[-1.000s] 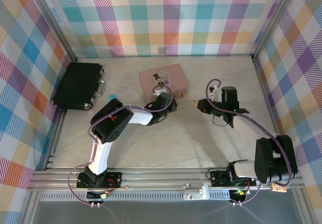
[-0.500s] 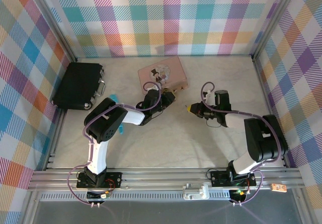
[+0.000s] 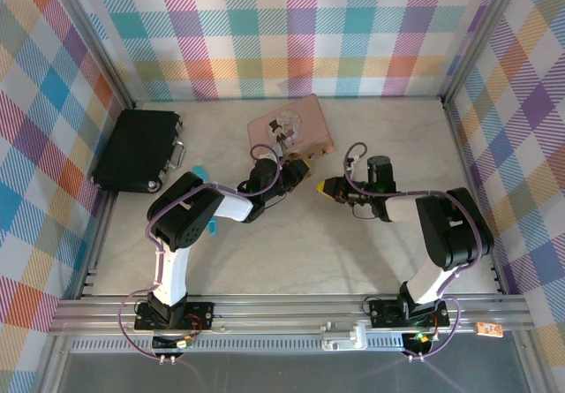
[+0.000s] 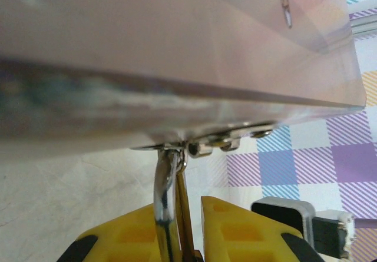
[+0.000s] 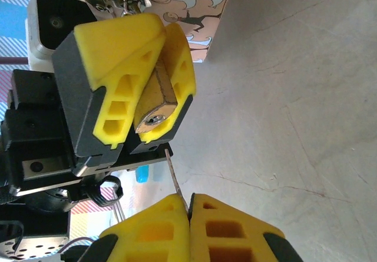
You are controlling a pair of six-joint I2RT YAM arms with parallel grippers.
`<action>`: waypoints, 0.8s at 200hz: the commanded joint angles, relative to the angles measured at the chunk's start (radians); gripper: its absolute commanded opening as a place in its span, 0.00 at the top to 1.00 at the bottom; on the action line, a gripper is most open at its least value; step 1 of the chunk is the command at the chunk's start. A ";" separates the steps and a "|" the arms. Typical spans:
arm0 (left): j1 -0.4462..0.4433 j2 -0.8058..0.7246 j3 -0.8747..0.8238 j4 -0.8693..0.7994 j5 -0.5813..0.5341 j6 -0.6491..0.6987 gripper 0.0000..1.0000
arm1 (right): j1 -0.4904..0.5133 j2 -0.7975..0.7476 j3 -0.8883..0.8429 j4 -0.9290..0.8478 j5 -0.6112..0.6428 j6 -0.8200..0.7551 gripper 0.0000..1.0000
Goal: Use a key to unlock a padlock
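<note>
The small brass padlock (image 5: 154, 106) sits clamped between the yellow fingers (image 5: 118, 68) of my left gripper (image 3: 296, 170), its keyhole end facing my right gripper. Its silvery shackle (image 4: 164, 203) runs up through the hasp (image 4: 227, 143) on the pink box (image 3: 291, 128). My left gripper (image 4: 191, 209) is shut on the padlock. My right gripper (image 3: 328, 187) is shut on the key (image 5: 177, 182), whose thin blade sticks out from the closed fingertips (image 5: 171, 215). The blade's tip lies just below and beside the keyhole, a short gap away, not inside it.
A black case (image 3: 139, 150) lies at the left wall. A small blue object (image 3: 196, 170) lies on the table beside the left arm. Checkered walls enclose the table on three sides. Open tabletop (image 3: 353, 252) lies in front of both grippers.
My right gripper has moved left with the key, closing on the left gripper. The left gripper and the pink box have shifted slightly back and right.
</note>
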 commanded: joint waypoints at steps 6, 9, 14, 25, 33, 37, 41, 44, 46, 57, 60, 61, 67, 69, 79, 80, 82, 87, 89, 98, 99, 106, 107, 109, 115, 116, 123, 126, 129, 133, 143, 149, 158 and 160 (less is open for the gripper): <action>-0.003 -0.038 -0.004 0.140 0.027 -0.026 1.00 | 0.018 0.020 0.031 0.087 -0.032 0.029 1.00; -0.003 -0.037 -0.004 0.142 0.026 -0.026 1.00 | 0.019 0.021 0.032 0.088 -0.032 0.030 1.00; -0.003 -0.037 -0.005 0.144 0.027 -0.025 1.00 | 0.021 0.022 0.034 0.089 -0.032 0.030 1.00; -0.003 -0.035 -0.006 0.149 0.027 -0.028 1.00 | 0.023 0.022 0.040 0.090 -0.029 0.030 1.00; -0.002 -0.034 -0.006 0.154 0.027 -0.029 1.00 | 0.022 0.022 0.042 0.090 -0.025 0.030 1.00; -0.003 -0.033 -0.006 0.156 0.027 -0.029 1.00 | 0.023 0.022 0.043 0.090 -0.024 0.030 1.00; -0.003 -0.033 -0.007 0.157 0.027 -0.030 1.00 | 0.023 0.022 0.046 0.092 -0.024 0.031 1.00; -0.003 -0.033 -0.007 0.156 0.027 -0.030 1.00 | 0.023 0.022 0.047 0.093 -0.025 0.032 1.00; -0.003 -0.034 -0.006 0.157 0.028 -0.032 1.00 | 0.023 0.023 0.047 0.094 -0.025 0.034 1.00; -0.003 -0.032 -0.007 0.161 0.030 -0.032 1.00 | 0.024 0.024 0.055 0.097 -0.027 0.036 1.00; -0.003 -0.031 -0.007 0.162 0.031 -0.034 1.00 | 0.025 0.026 0.056 0.099 -0.026 0.037 1.00; -0.003 -0.030 -0.007 0.164 0.031 -0.035 1.00 | 0.025 0.027 0.056 0.099 -0.026 0.038 1.00; -0.003 -0.030 -0.010 0.168 0.031 -0.037 1.00 | 0.025 0.031 0.060 0.102 -0.028 0.041 1.00; -0.003 -0.030 -0.011 0.170 0.031 -0.037 1.00 | 0.025 0.032 0.060 0.103 -0.028 0.041 1.00; -0.003 -0.028 -0.015 0.181 0.030 -0.042 1.00 | 0.025 0.037 0.065 0.104 -0.027 0.043 1.00; -0.003 -0.028 -0.015 0.181 0.030 -0.042 1.00 | 0.025 0.037 0.066 0.105 -0.026 0.044 1.00; -0.003 -0.028 -0.016 0.183 0.030 -0.044 1.00 | 0.025 0.037 0.066 0.105 -0.025 0.044 1.00; -0.003 -0.028 -0.018 0.186 0.030 -0.045 1.00 | 0.025 0.040 0.066 0.108 -0.025 0.045 1.00; -0.003 -0.027 -0.017 0.187 0.031 -0.046 1.00 | 0.025 0.039 0.067 0.110 -0.026 0.046 1.00; -0.003 -0.026 -0.017 0.190 0.033 -0.048 1.00 | 0.025 0.044 0.068 0.119 -0.025 0.050 1.00; -0.003 -0.026 -0.017 0.190 0.034 -0.048 1.00 | 0.025 0.044 0.067 0.120 -0.026 0.051 1.00; -0.003 -0.027 -0.017 0.193 0.034 -0.050 1.00 | 0.025 0.047 0.070 0.123 -0.024 0.053 1.00; -0.003 -0.027 -0.018 0.193 0.034 -0.050 1.00 | 0.026 0.048 0.071 0.123 -0.024 0.054 1.00; -0.003 -0.028 -0.018 0.193 0.035 -0.050 1.00 | 0.026 0.048 0.070 0.123 -0.024 0.054 1.00; -0.003 -0.029 -0.020 0.197 0.036 -0.052 1.00 | 0.025 0.052 0.073 0.125 -0.025 0.056 1.00; -0.003 -0.028 -0.020 0.197 0.035 -0.052 1.00 | 0.025 0.052 0.073 0.125 -0.025 0.056 1.00; -0.003 -0.029 -0.021 0.200 0.033 -0.054 1.00 | 0.025 0.056 0.073 0.126 -0.027 0.058 1.00; -0.003 -0.029 -0.022 0.202 0.033 -0.055 1.00 | 0.025 0.056 0.074 0.126 -0.027 0.058 1.00; -0.003 -0.030 -0.022 0.203 0.032 -0.053 1.00 | 0.024 0.056 0.073 0.126 -0.028 0.059 1.00; -0.003 -0.030 -0.022 0.203 0.031 -0.052 1.00 | 0.025 0.054 0.072 0.126 -0.028 0.059 1.00; -0.003 -0.032 -0.023 0.201 0.030 -0.052 1.00 | 0.025 0.051 0.070 0.126 -0.028 0.059 1.00; -0.002 -0.032 -0.024 0.199 0.027 -0.048 1.00 | 0.025 0.047 0.065 0.123 -0.026 0.058 1.00; -0.003 -0.032 -0.026 0.198 0.021 -0.045 1.00 | 0.025 0.035 0.056 0.118 -0.021 0.056 1.00; -0.003 -0.032 -0.025 0.198 0.020 -0.045 1.00 | 0.025 0.031 0.054 0.117 -0.019 0.056 1.00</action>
